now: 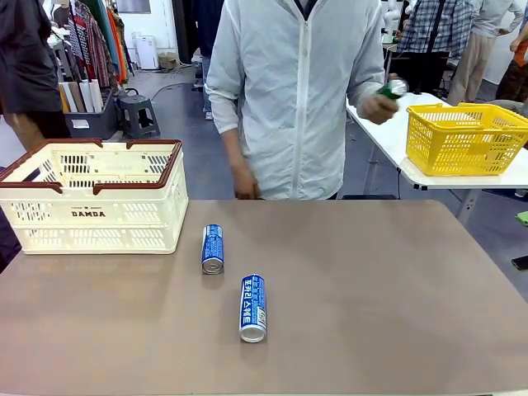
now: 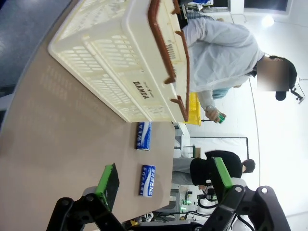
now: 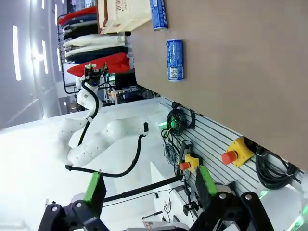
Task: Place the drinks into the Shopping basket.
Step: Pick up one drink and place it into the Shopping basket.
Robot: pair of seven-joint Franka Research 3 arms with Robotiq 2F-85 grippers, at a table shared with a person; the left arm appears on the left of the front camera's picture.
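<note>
Front view: far can (image 1: 213, 248), near can (image 1: 253, 308) mid-table, Shopping basket (image 1: 92, 216) at left edge; left gripper (image 2: 163, 175), right gripper (image 3: 150, 183) agape.

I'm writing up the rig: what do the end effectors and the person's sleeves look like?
The left end effector and right end effector have black linkage fingers with bright green pads. The person wears a white zip jacket with long sleeves.

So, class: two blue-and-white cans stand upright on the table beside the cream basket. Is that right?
No. In the front view the farther blue-and-white can and the nearer can lie on their sides, not upright, on the table beside the cream basket.
</note>
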